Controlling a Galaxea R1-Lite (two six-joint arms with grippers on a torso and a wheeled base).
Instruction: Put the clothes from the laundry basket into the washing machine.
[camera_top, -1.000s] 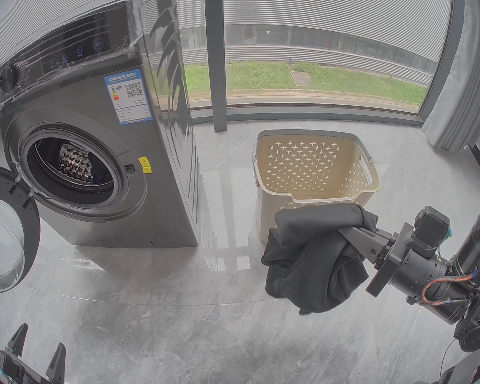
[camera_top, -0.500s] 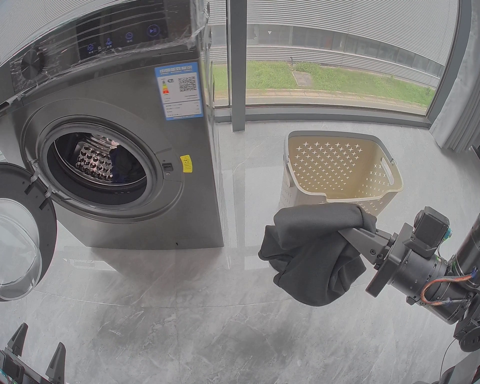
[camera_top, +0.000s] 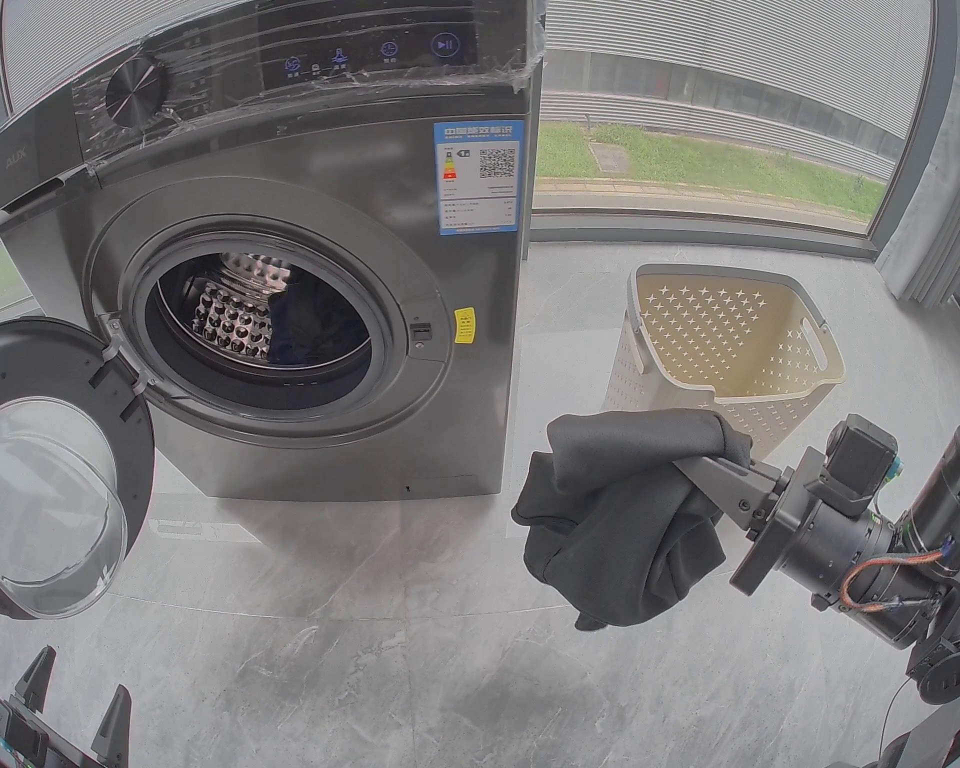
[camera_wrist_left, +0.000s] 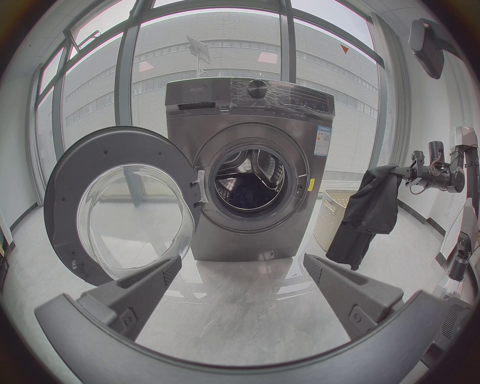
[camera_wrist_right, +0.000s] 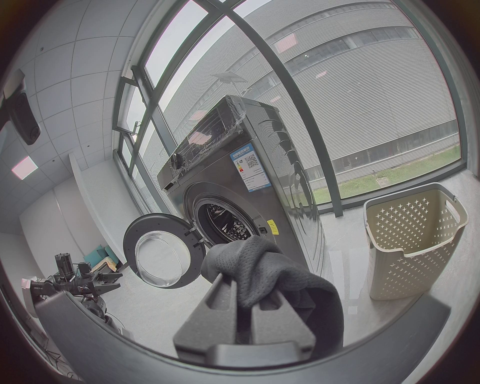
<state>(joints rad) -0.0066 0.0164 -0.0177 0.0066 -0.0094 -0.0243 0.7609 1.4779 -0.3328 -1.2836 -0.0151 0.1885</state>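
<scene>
A dark grey garment (camera_top: 620, 520) hangs above the floor, and my right gripper (camera_top: 700, 468) is shut on its upper fold. It is in front of the cream laundry basket (camera_top: 735, 392), whose inside looks empty. Left of them stands the grey washing machine (camera_top: 300, 180) with its round drum opening (camera_top: 265, 315) uncovered. Something dark lies inside the drum. My left gripper (camera_top: 75, 700) is low at the near left, open and holding nothing. In the right wrist view the garment (camera_wrist_right: 270, 270) drapes over the shut gripper (camera_wrist_right: 245, 310). The left wrist view has the open gripper (camera_wrist_left: 240, 270) facing the drum (camera_wrist_left: 248, 179).
The washer's glass door (camera_top: 60, 480) is swung wide open to the left of the drum and juts out over the floor. A window wall runs behind the basket, with a curtain (camera_top: 925, 250) at the far right. Grey marble floor lies between me and the machine.
The whole head view has shifted, so washer and basket sit farther right in the picture: the camera moved left. The right gripper still holds the garment, which swings slightly.
</scene>
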